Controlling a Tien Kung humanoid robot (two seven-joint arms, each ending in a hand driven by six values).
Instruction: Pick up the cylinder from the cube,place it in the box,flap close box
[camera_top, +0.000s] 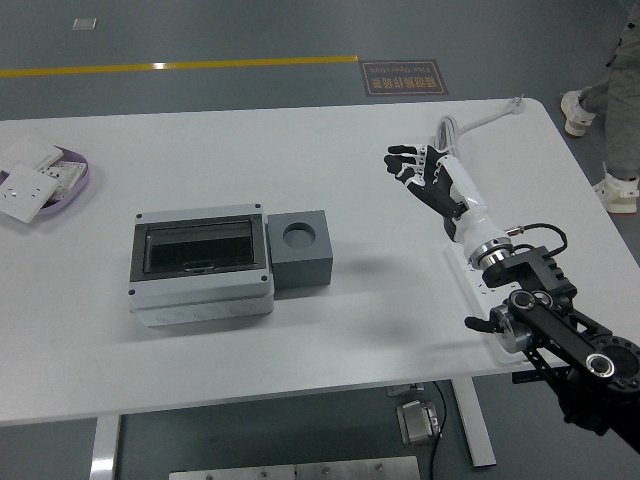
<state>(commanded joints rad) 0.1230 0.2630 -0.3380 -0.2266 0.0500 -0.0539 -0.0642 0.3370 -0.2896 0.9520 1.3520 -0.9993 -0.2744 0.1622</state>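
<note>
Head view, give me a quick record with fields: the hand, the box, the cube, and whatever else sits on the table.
right hand: open, fingers spread, holding nothing, above the table's right side
left hand: not in view
box: grey, clear lid shut, left of centre
cube: dark grey, touching the box's right side, round hole on top looks empty
cylinder: not visible
cable: white, far right
tray: far left, holds white parts
table: white

Showing as matt grey plastic: box (201, 265), its lid (200, 245) looking glossy, dark and see-through. Appearing matt, smooth, darker grey: cube (303, 247). Looking smooth and white, faintly sheened: table (300, 140). Reading as glossy white-and-black plastic with metal wrist ring: right hand (432, 177).
</note>
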